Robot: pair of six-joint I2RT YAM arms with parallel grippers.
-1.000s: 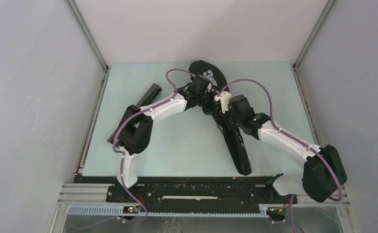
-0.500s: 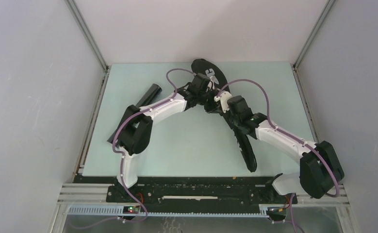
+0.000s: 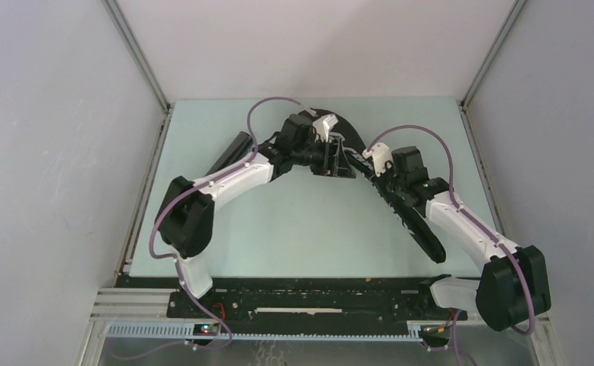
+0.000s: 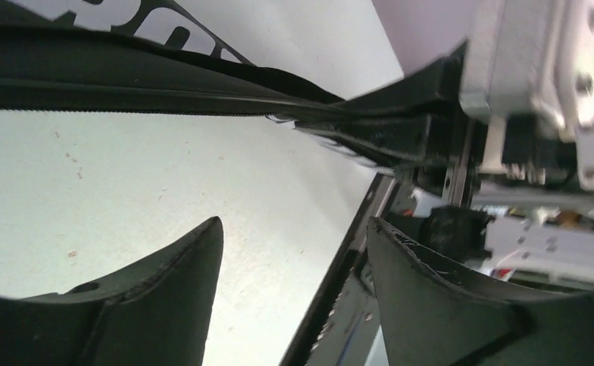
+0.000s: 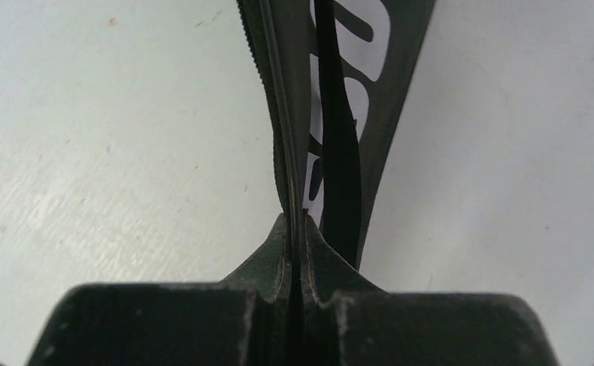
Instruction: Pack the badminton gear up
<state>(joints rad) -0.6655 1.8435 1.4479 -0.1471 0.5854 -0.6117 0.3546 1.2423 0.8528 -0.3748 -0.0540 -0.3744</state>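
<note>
The black racket-shaped bag (image 3: 423, 232) with white lettering lies slanted across the table, its wide end at the back and its narrow end at the front right. My right gripper (image 3: 381, 175) is shut on the bag's thin zip edge (image 5: 282, 137); the jaws (image 5: 295, 229) pinch it flat. My left gripper (image 3: 341, 162) hovers beside the wide end, open, nothing between its fingers (image 4: 194, 259); the bag (image 4: 126, 76) runs across above them. A long black tube (image 3: 232, 149) lies at the back left, partly hidden by the left arm.
Grey walls enclose the table on the left, back and right. A black rail (image 3: 316, 286) runs along the near edge between the arm bases. Purple cables (image 3: 400, 130) loop above both wrists.
The left gripper has opened, let go of the bag and pulled up and left. The right gripper has shut on the bag's edge and swung right, taking the narrow end with it.
</note>
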